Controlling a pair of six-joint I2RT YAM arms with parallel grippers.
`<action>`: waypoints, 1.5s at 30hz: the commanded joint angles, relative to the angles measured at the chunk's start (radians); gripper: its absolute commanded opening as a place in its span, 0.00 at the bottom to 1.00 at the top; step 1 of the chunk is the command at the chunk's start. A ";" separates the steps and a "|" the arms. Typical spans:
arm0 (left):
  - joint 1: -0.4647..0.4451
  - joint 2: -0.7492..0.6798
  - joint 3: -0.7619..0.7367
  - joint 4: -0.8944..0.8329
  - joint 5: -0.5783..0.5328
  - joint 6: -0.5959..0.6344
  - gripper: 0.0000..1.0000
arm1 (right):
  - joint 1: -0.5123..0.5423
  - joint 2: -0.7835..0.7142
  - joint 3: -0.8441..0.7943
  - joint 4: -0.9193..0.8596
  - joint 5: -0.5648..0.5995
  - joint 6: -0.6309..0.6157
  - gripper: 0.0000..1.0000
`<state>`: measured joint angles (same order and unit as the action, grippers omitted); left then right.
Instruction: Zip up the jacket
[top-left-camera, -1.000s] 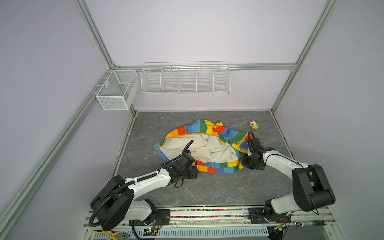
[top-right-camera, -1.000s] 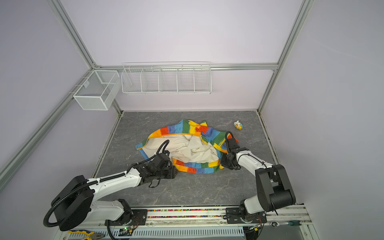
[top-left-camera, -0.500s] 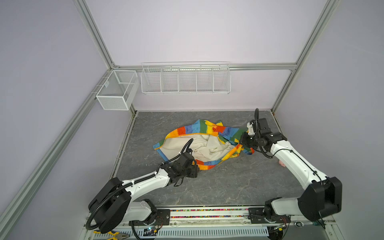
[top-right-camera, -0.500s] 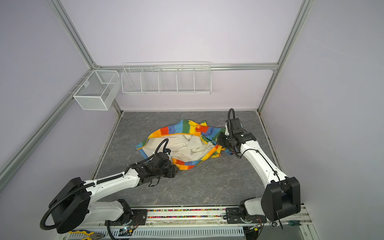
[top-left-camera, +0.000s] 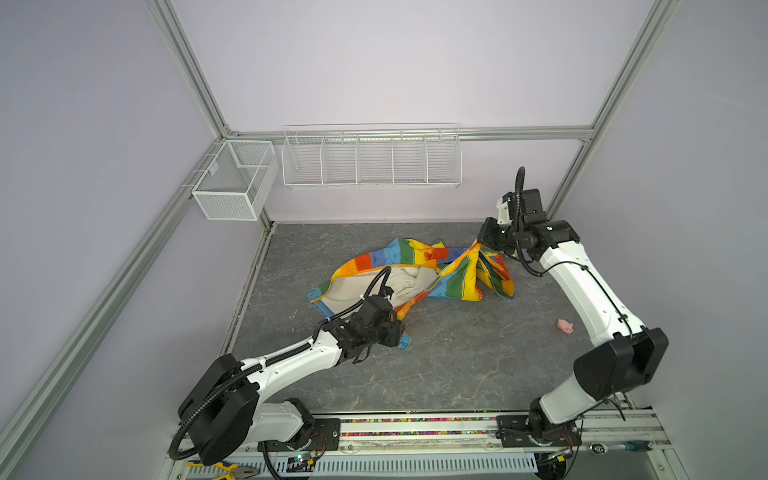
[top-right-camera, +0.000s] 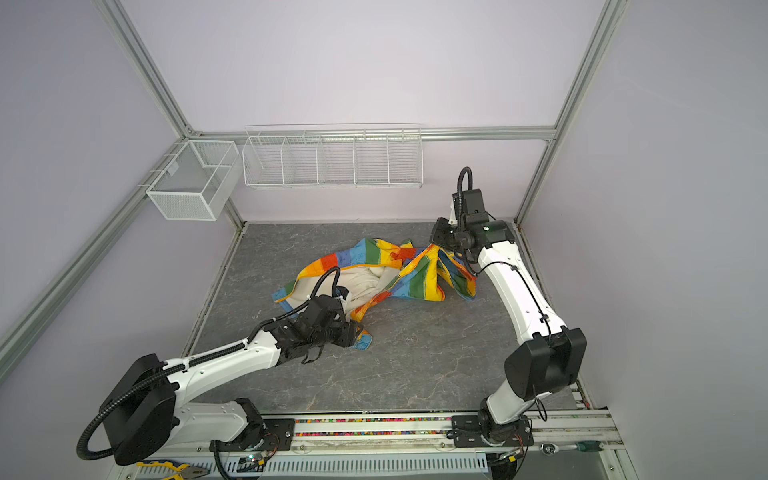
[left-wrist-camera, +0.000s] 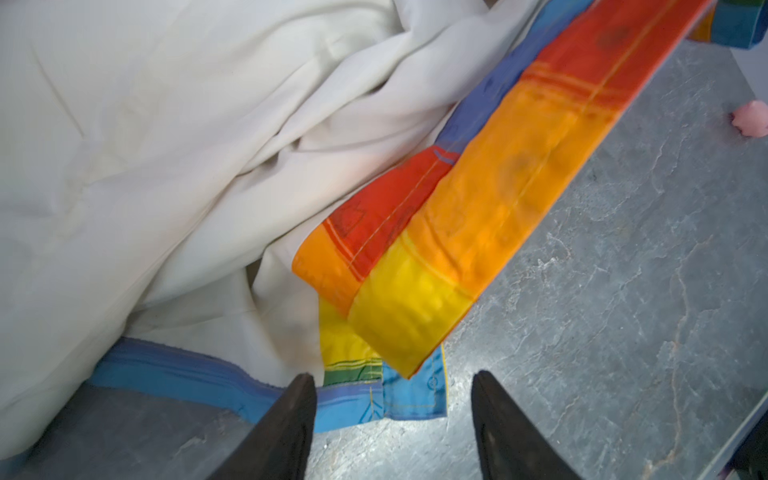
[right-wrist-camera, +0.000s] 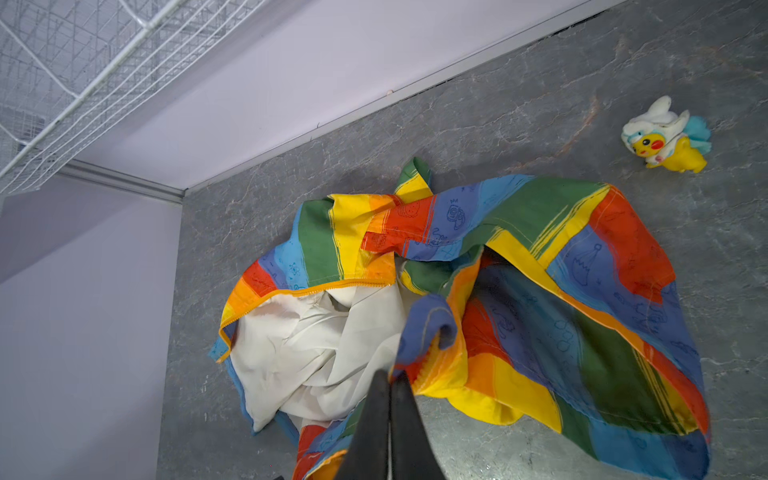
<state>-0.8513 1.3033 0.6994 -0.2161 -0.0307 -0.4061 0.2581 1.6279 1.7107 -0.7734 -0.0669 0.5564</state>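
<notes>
Left wrist view: the left gripper (left-wrist-camera: 390, 399) hangs low over the table (left-wrist-camera: 623, 291) with its jaws spread and nothing gripped. The blue hem corner (left-wrist-camera: 411, 399) of the jacket (left-wrist-camera: 166, 145) lies flat on the table between the two fingers (left-wrist-camera: 291, 424), closer to one finger than to the other. From that corner a folded orange-and-yellow front strip (left-wrist-camera: 478, 208) runs straight away from the gripper, with the cream lining (left-wrist-camera: 208, 104) beside it.

In both top views the jacket lies open, lining up, in the middle of the table toward its rear edge. The right gripper (top-left-camera: 483, 243) is near the rear right corner of the table. Its jaws are pressed together on a fold (right-wrist-camera: 428, 328) of striped fabric, which it holds raised off the table; the right wrist view shows the pinch.

The front strip spans the gap between the raised fold and the hem corner. Its long axis therefore runs diagonally, from the left gripper toward the rear right corner.

Assessment for the coming move:
- The hem corner lies directly ahead of the left gripper, inside its open jaws. The left arm is the nearer one to the lower end of the front edge.
- The right arm holds the far end of the same edge.
- The second zipper edge (right-wrist-camera: 307, 289), trimmed in orange, lies along the rear side of the lining, apart from the held strip.
- The position of the slider cannot be determined.
</notes>
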 joint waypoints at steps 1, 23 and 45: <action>-0.020 0.024 0.024 -0.020 -0.035 0.012 0.61 | -0.012 0.038 0.058 -0.041 0.020 -0.006 0.07; -0.134 0.372 0.251 -0.163 -0.238 -0.146 0.58 | -0.039 0.072 0.072 -0.023 0.003 -0.001 0.07; -0.133 0.141 0.252 -0.235 0.334 0.099 0.00 | -0.140 0.037 0.058 -0.044 0.008 -0.058 0.06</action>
<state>-0.9821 1.4738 0.9195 -0.3820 0.0914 -0.3855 0.1253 1.6962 1.7618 -0.8024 -0.0723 0.5259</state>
